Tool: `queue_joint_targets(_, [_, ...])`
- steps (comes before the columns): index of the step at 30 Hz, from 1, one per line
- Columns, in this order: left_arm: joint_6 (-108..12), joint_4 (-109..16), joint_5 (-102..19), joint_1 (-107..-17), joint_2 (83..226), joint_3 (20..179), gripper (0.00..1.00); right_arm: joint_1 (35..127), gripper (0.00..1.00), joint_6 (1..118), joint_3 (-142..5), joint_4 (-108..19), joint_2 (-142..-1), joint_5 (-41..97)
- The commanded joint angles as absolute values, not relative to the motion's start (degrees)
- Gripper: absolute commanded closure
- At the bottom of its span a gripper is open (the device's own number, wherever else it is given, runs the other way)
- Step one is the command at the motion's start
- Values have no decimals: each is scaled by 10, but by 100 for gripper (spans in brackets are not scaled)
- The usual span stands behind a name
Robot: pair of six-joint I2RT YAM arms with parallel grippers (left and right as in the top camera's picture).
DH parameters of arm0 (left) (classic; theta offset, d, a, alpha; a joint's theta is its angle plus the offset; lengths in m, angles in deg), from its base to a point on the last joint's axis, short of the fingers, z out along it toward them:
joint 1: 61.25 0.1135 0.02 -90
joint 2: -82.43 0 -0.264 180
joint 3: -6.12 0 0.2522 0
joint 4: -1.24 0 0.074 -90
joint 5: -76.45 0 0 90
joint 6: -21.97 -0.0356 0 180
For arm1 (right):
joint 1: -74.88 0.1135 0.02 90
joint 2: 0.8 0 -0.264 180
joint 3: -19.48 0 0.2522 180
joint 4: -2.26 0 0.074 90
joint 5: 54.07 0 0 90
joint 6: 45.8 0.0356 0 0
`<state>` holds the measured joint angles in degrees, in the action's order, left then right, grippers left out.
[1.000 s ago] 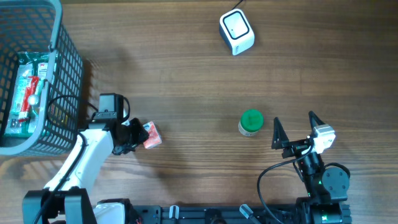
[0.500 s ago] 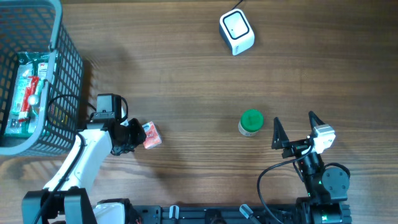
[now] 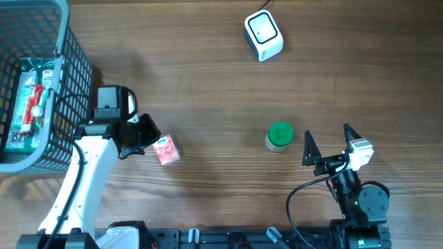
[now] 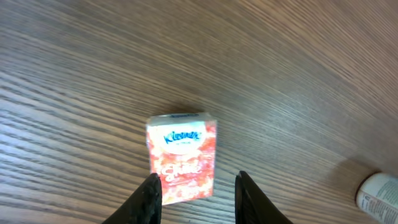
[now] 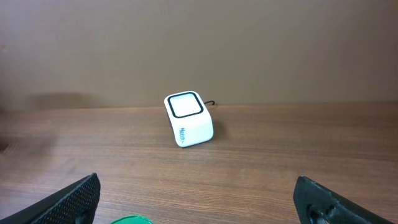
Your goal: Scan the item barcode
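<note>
we're seeing the Kleenex pack [image 3: 166,150] lying flat on the counter [image 3: 208,83], left hand [image 3: 147,135] just beside it, released and gripping nothing, right hand [image 3: 325,144] spread wide near the green-capped bottle [image 3: 279,135], scanner [image 3: 263,36] well apart from both

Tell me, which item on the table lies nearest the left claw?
The red Kleenex pack, lying just beyond the left gripper; the green-capped bottle stands much farther off.
</note>
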<state>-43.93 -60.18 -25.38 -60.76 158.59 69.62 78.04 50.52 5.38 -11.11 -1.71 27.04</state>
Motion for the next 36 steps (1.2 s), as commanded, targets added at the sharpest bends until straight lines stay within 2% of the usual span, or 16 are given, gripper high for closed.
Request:
queue_joint_targets(1, [-417,-606,-210,-644,1590,703,73,779,0,502,54,-109,-16,275])
queue_joint_targets(6, [-405,-611,-157,-695,1613,703,73,779,0,502,54,-109,-16,275])
queue_joint_targets(11, [-405,-646,-95,-697,1632,701,72,779,0,502,54,-109,-16,275])
queue_joint_targets(15, [-405,-652,-94,-697,1647,686,72,779,0,502,54,-109,-16,275])
queue_joint_targets(19, [-405,-604,-100,-697,1653,665,72,779,0,502,54,-109,-16,275])
queue_joint_targets(23, [-405,-564,-155,-697,1655,646,73,779,0,502,54,-109,-16,275])
queue_joint_targets(36, [-401,-549,-136,-697,1658,619,75,779,0,502,54,-109,-16,275])
